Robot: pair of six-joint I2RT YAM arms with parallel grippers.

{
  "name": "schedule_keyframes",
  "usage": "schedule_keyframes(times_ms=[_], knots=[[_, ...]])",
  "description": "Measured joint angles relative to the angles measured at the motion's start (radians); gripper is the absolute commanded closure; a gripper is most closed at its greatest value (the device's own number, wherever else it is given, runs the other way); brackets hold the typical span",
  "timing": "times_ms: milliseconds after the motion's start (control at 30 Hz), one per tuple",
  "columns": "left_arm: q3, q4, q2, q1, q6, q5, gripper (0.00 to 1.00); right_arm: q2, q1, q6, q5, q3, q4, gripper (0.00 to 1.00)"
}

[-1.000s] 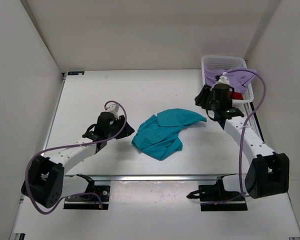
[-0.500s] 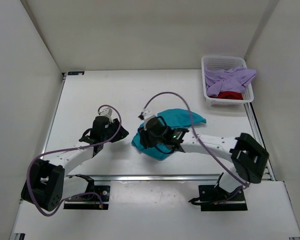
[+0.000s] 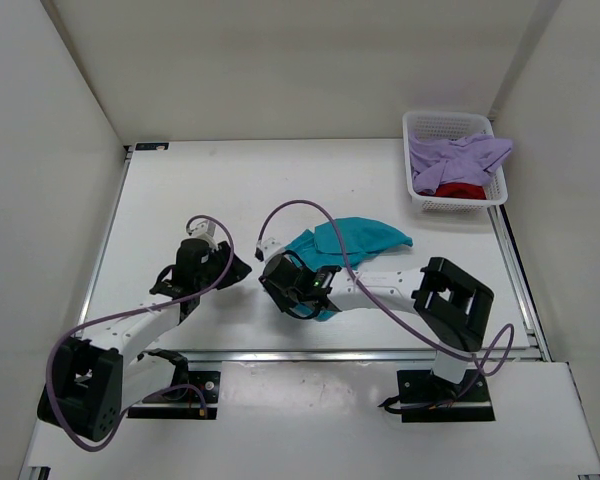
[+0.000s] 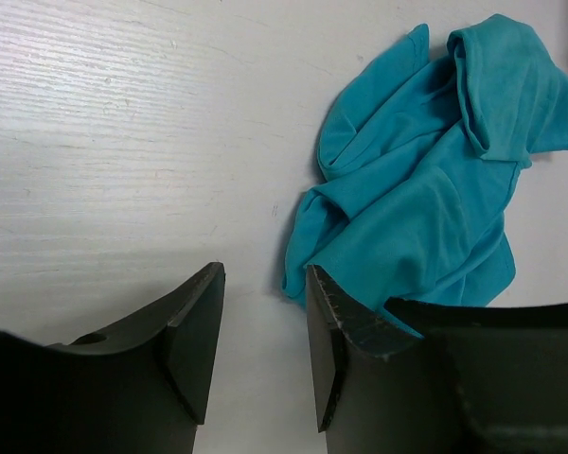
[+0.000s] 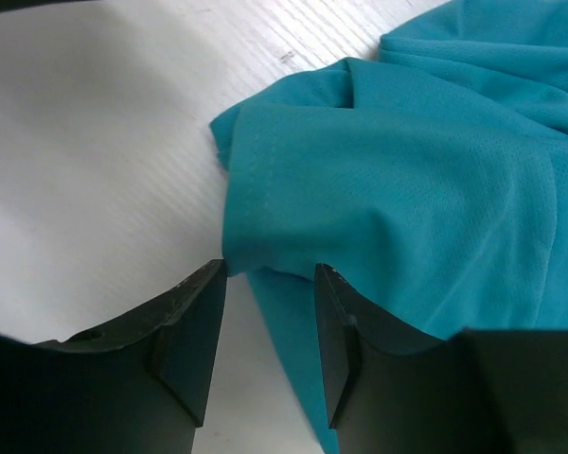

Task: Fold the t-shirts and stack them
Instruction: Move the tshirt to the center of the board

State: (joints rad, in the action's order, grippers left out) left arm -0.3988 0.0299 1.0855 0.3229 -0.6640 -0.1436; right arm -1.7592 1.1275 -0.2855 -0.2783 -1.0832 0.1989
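Right gripper (image 5: 270,331) low over teal t-shirt (image 5: 426,180)

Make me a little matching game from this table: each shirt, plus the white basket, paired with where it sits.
Things:
1. teal t-shirt
2. lavender t-shirt
3. red t-shirt
4. white basket

Places:
A. far right corner of the table
B. crumpled mid-table
C. draped on top inside the basket
D. in the basket, under another shirt

Pairs: 1-B, 2-C, 3-D, 4-A
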Motion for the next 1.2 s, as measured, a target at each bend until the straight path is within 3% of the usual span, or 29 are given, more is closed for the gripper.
schedule_keyframes(times_ms=[367, 400, 567, 667, 733, 967, 1200], knots=[[0.011, 0.001, 0.019, 0.001, -0.003, -0.003, 0.49, -0.034, -0.001, 0.008, 0.007, -0.029, 0.002, 0.54], [0.011, 0.002, 0.023, 0.003, -0.003, -0.003, 0.5, -0.041, -0.002, 0.008, 0.01, -0.038, 0.003, 0.56], [0.011, 0.0, 0.041, 0.023, -0.005, -0.002, 0.5, -0.07, -0.013, 0.003, 0.001, -0.05, 0.011, 0.92], [0.011, 0.004, 0.047, 0.039, -0.007, 0.0, 0.5, -0.058, -0.025, -0.002, -0.019, -0.038, 0.016, 1.0], [0.011, 0.007, 0.059, 0.054, -0.008, 0.002, 0.48, -0.028, -0.041, -0.002, -0.036, -0.023, 0.032, 0.99], [-0.019, 0.006, 0.15, 0.159, -0.014, 0.029, 0.4, 0.316, -0.143, -0.019, -0.131, 0.053, 0.141, 1.0], [-0.065, 0.03, 0.182, 0.203, -0.032, 0.036, 0.33, 0.76, -0.436, -0.066, -0.212, 0.113, 0.293, 1.0]])
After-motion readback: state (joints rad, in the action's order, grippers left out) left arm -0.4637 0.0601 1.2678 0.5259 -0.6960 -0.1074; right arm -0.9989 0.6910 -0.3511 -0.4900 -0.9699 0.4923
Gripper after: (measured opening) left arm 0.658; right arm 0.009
